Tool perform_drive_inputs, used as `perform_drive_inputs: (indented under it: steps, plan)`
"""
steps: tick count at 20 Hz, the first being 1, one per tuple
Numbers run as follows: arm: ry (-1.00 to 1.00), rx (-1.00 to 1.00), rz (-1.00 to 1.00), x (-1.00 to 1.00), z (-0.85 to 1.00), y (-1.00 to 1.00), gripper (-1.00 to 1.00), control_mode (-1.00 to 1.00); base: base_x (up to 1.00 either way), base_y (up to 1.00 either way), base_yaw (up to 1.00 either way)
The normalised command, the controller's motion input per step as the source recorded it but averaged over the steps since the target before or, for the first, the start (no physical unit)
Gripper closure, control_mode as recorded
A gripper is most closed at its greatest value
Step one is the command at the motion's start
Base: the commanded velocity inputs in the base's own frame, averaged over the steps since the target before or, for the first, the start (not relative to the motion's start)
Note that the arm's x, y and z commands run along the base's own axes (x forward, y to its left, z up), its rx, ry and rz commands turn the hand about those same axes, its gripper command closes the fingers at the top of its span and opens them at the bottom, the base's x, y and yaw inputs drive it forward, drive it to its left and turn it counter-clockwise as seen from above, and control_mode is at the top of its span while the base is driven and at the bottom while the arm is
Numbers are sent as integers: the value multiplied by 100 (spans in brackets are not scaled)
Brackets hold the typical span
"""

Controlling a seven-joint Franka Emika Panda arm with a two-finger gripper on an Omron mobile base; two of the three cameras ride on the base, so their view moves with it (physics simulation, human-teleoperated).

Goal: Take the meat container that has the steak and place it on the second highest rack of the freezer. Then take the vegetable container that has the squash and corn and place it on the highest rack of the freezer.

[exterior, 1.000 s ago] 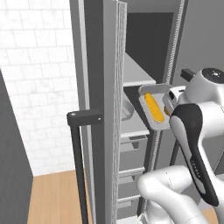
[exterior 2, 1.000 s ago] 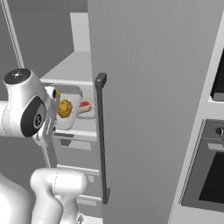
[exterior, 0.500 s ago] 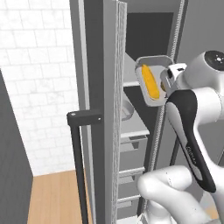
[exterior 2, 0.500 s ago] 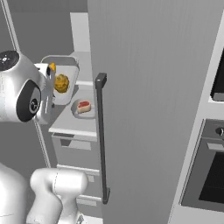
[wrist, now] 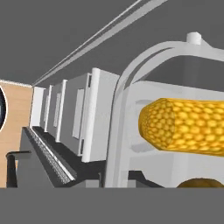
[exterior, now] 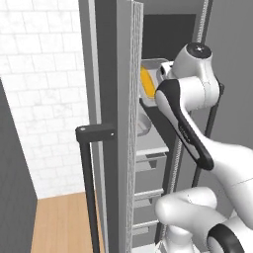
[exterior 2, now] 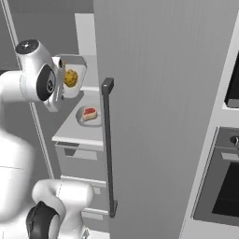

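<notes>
Vegetable container (exterior 2: 73, 80): pale tray, being held roughly level high inside the open freezer (exterior 2: 158, 93), at about the level of its upper shelves. Tool: narrowed and being kept clamped on this container, though the fingertips themselves are being hidden by the wrist. Corn (wrist: 188, 127): bright yellow cob, being carried inside the tray. Squash (exterior 2: 70, 78): lumpy yellow-brown, lying in the tray by the corn. Meat container (exterior 2: 88, 116): round dish, being supported on a white shelf (exterior 2: 74, 133) lower down, probably the second highest rack. Steak (exterior 2: 89, 113): red slab, resting in that dish. Door handle (exterior 2: 108, 149): dark vertical bar.
</notes>
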Motion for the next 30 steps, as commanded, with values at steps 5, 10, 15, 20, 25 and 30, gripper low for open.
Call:
perform_drive_inputs:
  steps: [5,10,15,20,25,30]
  plan:
    - [1,2,0,78,0,-9,100,-100,0,0,0]
    - [0,3,0,75,0,-10,100,-100,0,0,0]
    - [0,0,0,87,-1,0,100,-100,0,0,0]
    - [0,0,0,74,-25,0,100,-100,0,0,0]
    - [0,0,0,61,-40,0,100,-100,0,0,0]
    - [-2,0,0,64,-2,0,100,-100,0,0,0]
